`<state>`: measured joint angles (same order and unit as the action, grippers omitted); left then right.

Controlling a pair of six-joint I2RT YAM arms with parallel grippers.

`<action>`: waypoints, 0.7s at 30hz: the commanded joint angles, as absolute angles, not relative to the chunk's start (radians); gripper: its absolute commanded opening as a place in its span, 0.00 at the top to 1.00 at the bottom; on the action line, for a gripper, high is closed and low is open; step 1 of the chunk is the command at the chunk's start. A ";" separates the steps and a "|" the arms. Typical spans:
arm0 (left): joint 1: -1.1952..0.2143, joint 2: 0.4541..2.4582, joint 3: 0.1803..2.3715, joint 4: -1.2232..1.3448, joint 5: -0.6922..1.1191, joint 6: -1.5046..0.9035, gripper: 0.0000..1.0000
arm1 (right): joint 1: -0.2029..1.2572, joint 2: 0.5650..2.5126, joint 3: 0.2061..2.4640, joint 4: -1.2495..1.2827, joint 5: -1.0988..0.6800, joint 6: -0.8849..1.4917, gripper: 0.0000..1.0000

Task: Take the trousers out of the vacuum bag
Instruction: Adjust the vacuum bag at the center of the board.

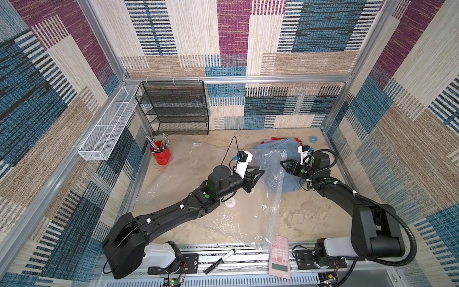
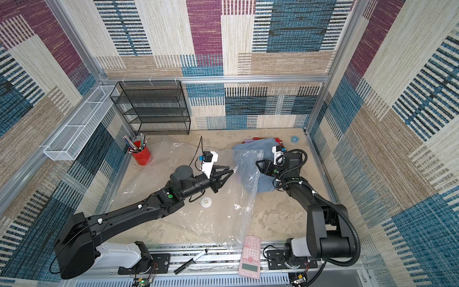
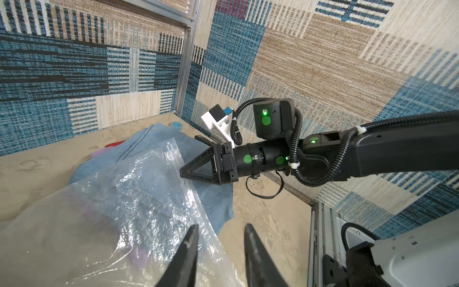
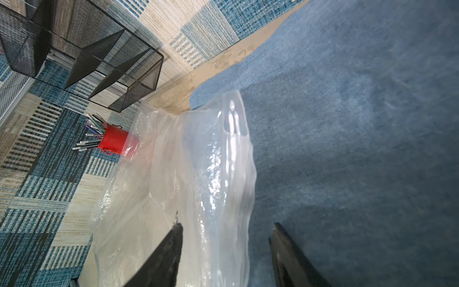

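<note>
Nearest you, along the lower edge of a top view, the pink calculator (image 1: 279,258) and a black marker (image 1: 219,260) lie on the front rail. The near corner of the vacuum bag (image 1: 238,223) reaches the calculator's edge, so a hard tug on the film could drag it. The bag spreads flat and crinkled over the middle of the table, its white valve (image 1: 230,201) just below your left arm. At frame centre your left gripper (image 3: 221,226) hovers with its fingers a narrow gap apart and holds nothing, though film runs beneath one fingertip. Facing it from the right, your right gripper (image 4: 227,224) has its jaws moderately wide, astride the bag's lifted edge with denim beside it, and nothing is pinched. The zip strip (image 3: 173,156) lies across the light-blue denim trousers (image 1: 283,147), right of centre. Part of that cloth is bare toward the right wall and part shows through the film, and you cannot tell how much sits inside. Beyond it, at the upper right of the table, the lilac trousers (image 1: 266,141) and red trousers (image 1: 278,138) peek from under the denim. The step, I judge, is parting film from cloth. Pinch film only with the left, near the zip strip, and pin it back. Close the right on bare denim alone, clear of the plastic, and draw it toward the right wall, low and slow, so the bag stays put. Farthest off stand the red pen cup (image 1: 162,155) and the black mesh shelf (image 1: 173,109).
</note>
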<state>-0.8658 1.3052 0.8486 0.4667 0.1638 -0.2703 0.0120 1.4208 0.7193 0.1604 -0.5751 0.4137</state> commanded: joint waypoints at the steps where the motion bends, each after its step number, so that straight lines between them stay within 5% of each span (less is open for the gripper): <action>1: -0.862 1.273 0.835 0.429 0.129 -0.222 0.67 | 0.026 1.451 0.744 0.215 -0.567 0.403 0.56; 6: -0.858 1.250 0.817 0.425 0.117 -0.218 0.67 | 0.041 1.470 0.804 0.232 -0.549 0.407 0.82; 11: -0.856 1.247 0.807 0.428 0.115 -0.218 0.67 | 0.047 1.539 0.909 0.208 -0.546 0.386 0.87; 17: -0.854 1.218 0.785 0.406 0.093 -0.213 0.67 | 0.047 1.575 0.920 0.217 -0.539 0.379 0.87; 21: -0.850 1.200 0.772 0.383 0.049 -0.204 0.67 | 0.046 1.585 0.919 0.230 -0.559 0.406 0.61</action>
<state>-0.8524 1.2121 0.7795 0.4023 0.0917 -0.2134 0.0456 1.5871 0.9203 0.1932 -0.5495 0.3927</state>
